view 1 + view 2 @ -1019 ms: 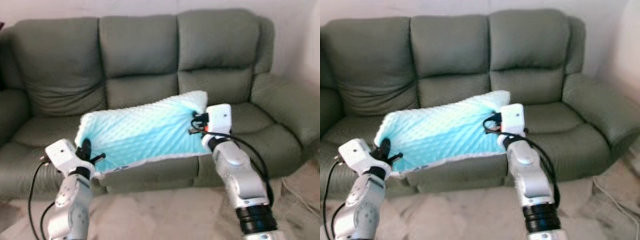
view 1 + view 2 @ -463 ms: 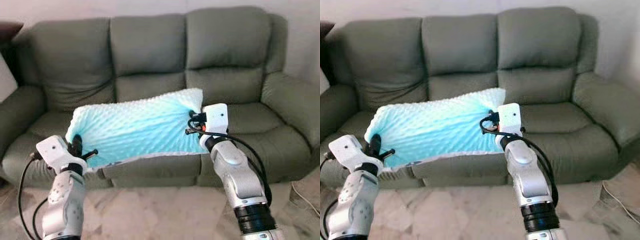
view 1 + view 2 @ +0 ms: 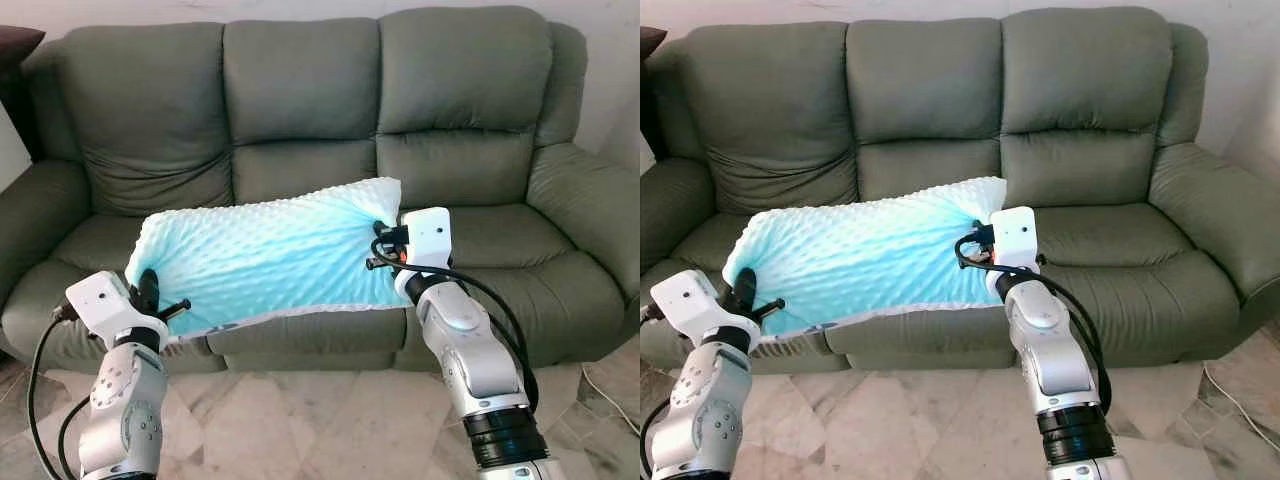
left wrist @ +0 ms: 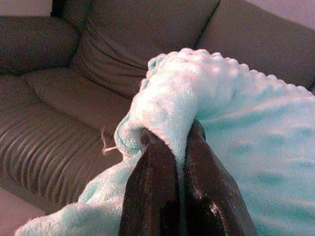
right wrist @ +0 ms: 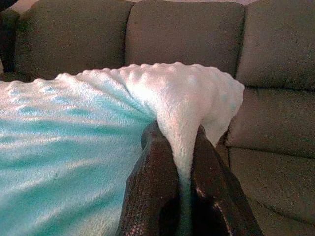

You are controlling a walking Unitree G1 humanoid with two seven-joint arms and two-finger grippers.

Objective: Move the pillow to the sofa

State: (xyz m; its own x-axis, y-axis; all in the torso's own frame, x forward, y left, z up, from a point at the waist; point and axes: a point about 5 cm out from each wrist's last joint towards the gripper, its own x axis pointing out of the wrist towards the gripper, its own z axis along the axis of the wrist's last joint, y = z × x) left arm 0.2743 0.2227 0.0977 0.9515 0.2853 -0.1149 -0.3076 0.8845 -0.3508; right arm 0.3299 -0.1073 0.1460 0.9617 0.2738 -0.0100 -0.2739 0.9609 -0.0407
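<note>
Got my left gripper (image 3: 150, 288) and right gripper (image 3: 385, 243) each pinching an end of the pillow (image 3: 265, 258), mid-frame over the sofa (image 3: 300, 90).

Camera view shifts: sofa (image 3: 300, 120) now sharp and seen whole, both armrests in frame, more marble floor (image 3: 300, 420) at 6 o'clock. Pillow (image 3: 265, 255) sits flatter, more level, toward 9 o'clock against cushions. Left gripper (image 3: 150, 290) farther toward 9 o'clock, slightly higher. Right gripper (image 3: 385, 248) slightly lower at pillow's 3 o'clock corner.
</note>
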